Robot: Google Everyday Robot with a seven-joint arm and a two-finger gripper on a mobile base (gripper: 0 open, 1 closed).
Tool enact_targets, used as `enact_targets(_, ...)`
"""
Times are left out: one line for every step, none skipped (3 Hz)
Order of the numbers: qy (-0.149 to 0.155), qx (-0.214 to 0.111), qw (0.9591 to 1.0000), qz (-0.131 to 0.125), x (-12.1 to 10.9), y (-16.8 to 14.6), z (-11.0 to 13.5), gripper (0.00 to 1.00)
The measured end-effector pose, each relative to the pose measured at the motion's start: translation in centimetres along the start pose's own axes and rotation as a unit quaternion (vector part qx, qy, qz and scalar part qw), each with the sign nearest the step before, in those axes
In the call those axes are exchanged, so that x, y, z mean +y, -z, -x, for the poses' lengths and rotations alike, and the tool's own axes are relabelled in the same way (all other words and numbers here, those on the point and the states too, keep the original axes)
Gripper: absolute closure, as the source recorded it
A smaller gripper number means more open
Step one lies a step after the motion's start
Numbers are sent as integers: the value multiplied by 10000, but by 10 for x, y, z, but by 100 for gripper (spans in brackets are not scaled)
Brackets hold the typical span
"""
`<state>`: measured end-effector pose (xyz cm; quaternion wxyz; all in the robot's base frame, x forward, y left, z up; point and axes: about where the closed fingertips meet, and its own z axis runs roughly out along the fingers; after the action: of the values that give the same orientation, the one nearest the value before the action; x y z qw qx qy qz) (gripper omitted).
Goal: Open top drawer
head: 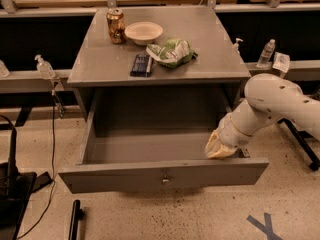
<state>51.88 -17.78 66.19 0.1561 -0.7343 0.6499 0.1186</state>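
The top drawer (pixel 165 174) stands pulled far out of the grey cabinet, its wide flat face toward me with a small round knob (pixel 164 180) at its middle. Its deep grey tray (pixel 145 146) lies bare inside. My white arm comes in from the right. The gripper (pixel 220 146) hangs at the drawer's right end, just behind the front panel and inside the tray, wrapped in a pale cover. The two narrower drawers are out of view.
On the cabinet top (pixel 100 64) stand a can (pixel 116 25), a pale bowl (pixel 143 32), a green snack bag (pixel 171 52) and a dark flat packet (pixel 141 65). Bottles (pixel 44 67) (pixel 267 53) stand on side rails. A black stand (pixel 12 184) is left; blue floor tape (pixel 265 226) right.
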Motion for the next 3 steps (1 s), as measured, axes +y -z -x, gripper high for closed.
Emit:
enact_targets(13, -140, 9999, 13, 7, 4, 0, 100)
enact_targets(-48, -407, 9985, -352, -9, 10, 2, 100)
enact_targets(-74, -532, 9936, -991, -37, 38, 1, 100)
